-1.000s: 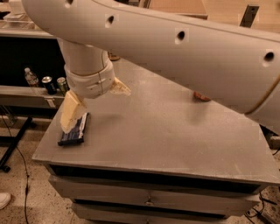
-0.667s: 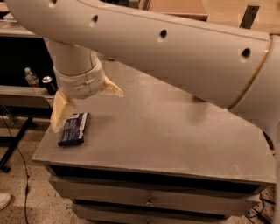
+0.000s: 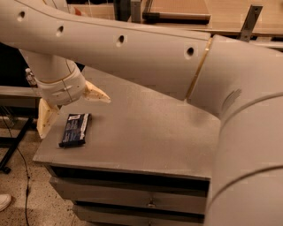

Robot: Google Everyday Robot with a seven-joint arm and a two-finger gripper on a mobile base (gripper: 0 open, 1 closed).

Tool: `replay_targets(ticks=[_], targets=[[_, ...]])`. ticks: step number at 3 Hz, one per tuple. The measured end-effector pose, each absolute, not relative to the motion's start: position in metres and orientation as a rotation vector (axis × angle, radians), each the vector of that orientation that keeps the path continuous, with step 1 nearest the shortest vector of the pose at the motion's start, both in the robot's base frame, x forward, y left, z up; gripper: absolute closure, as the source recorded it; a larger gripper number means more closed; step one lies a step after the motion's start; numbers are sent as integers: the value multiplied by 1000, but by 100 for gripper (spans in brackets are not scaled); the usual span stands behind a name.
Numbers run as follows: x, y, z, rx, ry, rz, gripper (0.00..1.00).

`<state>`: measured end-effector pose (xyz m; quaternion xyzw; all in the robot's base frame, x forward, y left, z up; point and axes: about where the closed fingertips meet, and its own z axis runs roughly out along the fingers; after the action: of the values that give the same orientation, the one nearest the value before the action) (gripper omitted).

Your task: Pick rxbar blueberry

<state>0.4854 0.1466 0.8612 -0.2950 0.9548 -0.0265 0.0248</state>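
The rxbar blueberry (image 3: 75, 129), a flat dark navy bar with white print, lies on the grey table (image 3: 146, 128) near its front left corner. My gripper (image 3: 75, 117) hangs just above and behind the bar with its cream fingers spread wide. One finger (image 3: 45, 120) points down at the table's left edge, just left of the bar. The other (image 3: 98, 93) sticks out to the right behind the bar. The gripper is open and holds nothing. My big white arm crosses the top of the view and hides the back of the table.
The table has drawers (image 3: 132, 194) under its top. A small bottle (image 3: 30, 77) stands on a low shelf to the left. A black cable (image 3: 22, 167) and a white shoe (image 3: 4, 201) are on the floor at the left. Wooden shelving (image 3: 185, 13) runs behind.
The gripper has moved left relative to the bar: the down-pointing finger was over the bar and now stands to its left. The bar has not moved.
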Motion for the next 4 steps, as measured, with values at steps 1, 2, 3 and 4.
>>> replay_targets(ticks=[1,2,3,4], targets=[[488,163,847,-936,2978,-89,0],[489,173,833,-959,3004,-92,0],[490,175,822,-958,3028,-102,0],[490,173,816,-950,3044,-106,18]])
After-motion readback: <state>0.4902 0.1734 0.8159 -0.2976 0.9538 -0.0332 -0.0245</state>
